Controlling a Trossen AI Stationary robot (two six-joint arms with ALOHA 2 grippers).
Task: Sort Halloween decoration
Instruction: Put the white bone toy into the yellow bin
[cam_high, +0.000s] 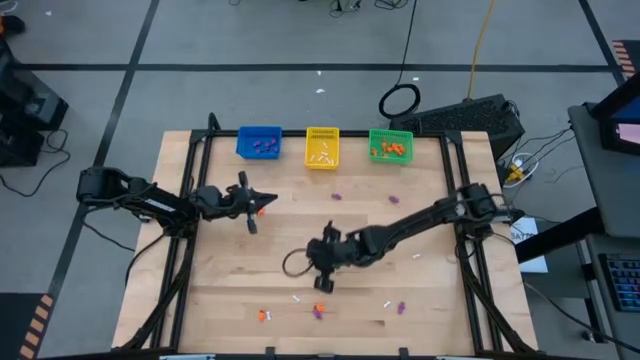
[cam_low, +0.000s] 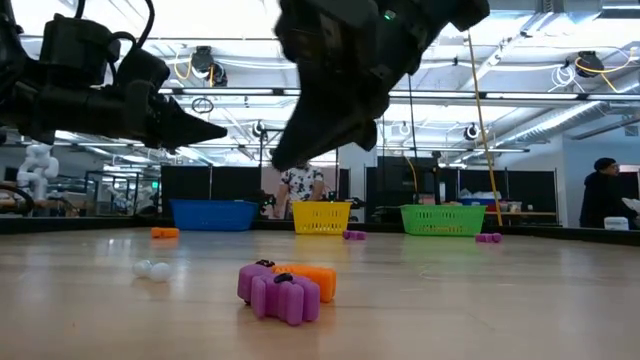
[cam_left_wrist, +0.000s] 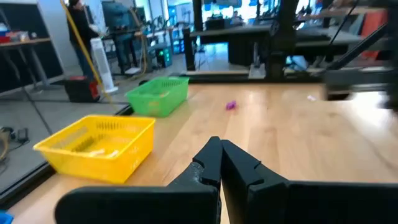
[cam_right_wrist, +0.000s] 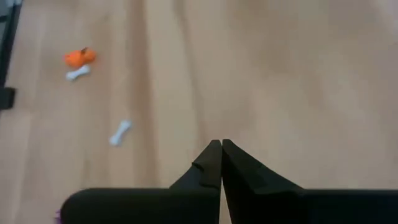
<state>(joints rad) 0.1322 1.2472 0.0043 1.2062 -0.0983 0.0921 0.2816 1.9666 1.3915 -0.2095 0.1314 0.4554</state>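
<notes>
Over the left half of the tabletop the left gripper is hanging in the air near the blue basket, its fingers pressed together on nothing, though an orange trinket is lying just beside their tips. Moving rightward, the yellow basket and green basket are sitting along the far edge, already holding sorted pieces. The Halloween decoration is lying scattered: purple pieces mid-table, and an orange and purple pair with white bones near the front edge. The right gripper is hovering low above that front cluster, fingers likewise closed and empty. These trinkets are looking light, small, hard and probably slick, so they are likely to skid or flip; pinching each squarely across its narrow middle seems safest.
</notes>
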